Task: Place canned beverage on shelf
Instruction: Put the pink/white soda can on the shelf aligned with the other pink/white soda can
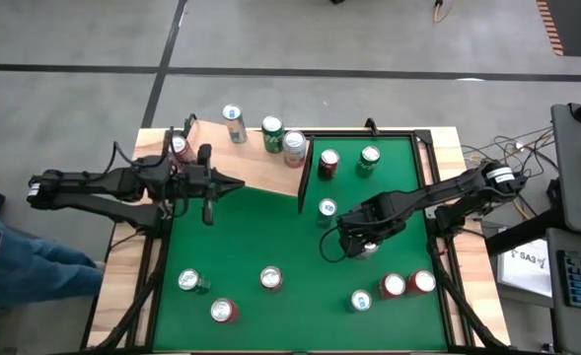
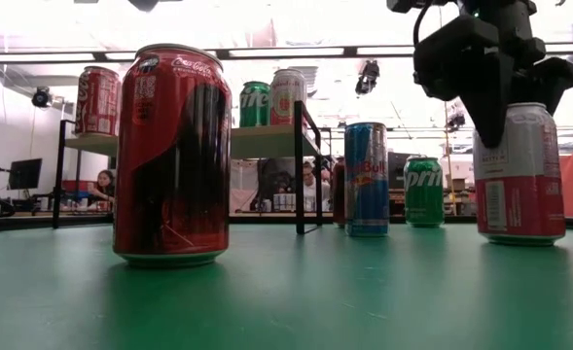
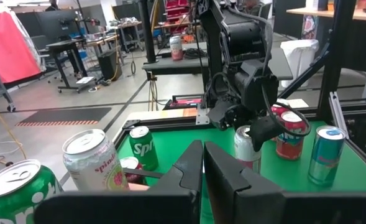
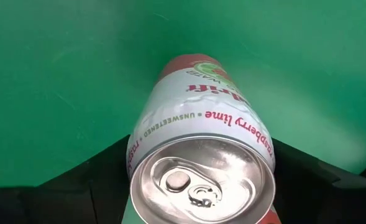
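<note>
A white-and-red canned beverage (image 4: pixel 204 143) stands upright on the green table (image 1: pixel 270 237), right of centre; it also shows in the low view (image 2: pixel 519 175). My right gripper (image 1: pixel 361 240) points down over it, one finger at each side of the can's upper part. The shelf (image 1: pixel 260 170), a pale board with a dark end panel (image 1: pixel 303 170), stands at the far left and carries several cans (image 2: pixel 288 97). My left gripper (image 3: pixel 202 168) is shut and holds nothing; it hovers level beside the shelf's near edge. My right gripper comes from above with a dark finger (image 4: pixel 108 171) close against each side of the can, just under its rim (image 4: pixel 139 155). Whether the fingers touch the wall, I cannot tell. The can stands upright, its base on the table.
More cans stand on the table: a big red cola can (image 2: pixel 172 156) near the front, a blue can (image 2: pixel 367 180) and a green one (image 2: pixel 423 192) farther back, and three cans (image 1: pixel 393 286) near the front right. There is free green surface in the middle.
</note>
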### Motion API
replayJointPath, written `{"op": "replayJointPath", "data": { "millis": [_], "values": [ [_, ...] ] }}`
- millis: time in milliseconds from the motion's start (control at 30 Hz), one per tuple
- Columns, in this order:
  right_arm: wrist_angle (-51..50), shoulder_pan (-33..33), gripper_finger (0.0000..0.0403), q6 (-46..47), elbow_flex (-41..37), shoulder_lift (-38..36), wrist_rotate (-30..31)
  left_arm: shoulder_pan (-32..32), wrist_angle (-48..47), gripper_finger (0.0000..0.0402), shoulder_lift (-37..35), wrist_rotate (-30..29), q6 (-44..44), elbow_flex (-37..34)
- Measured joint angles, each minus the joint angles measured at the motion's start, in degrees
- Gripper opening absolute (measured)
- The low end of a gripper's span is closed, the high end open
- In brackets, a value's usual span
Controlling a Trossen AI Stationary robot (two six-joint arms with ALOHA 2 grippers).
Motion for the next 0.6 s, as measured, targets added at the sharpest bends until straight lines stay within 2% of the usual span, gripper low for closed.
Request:
{"op": "replayJointPath", "data": {
  "millis": [133, 333, 600],
  "values": [
    [-3.85, 0.00, 0.0288, -3.61, 5.43, -1.20, 0.72, 0.00, 0.41, 0.0000, 0.75, 0.00, 0.00, 0.00],
    [-7.10, 0.30, 0.0288, -11.33, 15.79, -1.28, 7.11, 0.02, 0.58, 0.0000, 2.24, 0.01, -0.02, 0.00],
    [-0.03, 4.51, 0.0288, -41.54, 24.38, -1.30, 18.38, 0.00, 0.98, 0.0000, 4.47, 0.05, -0.86, 0.00]
  ]
}}
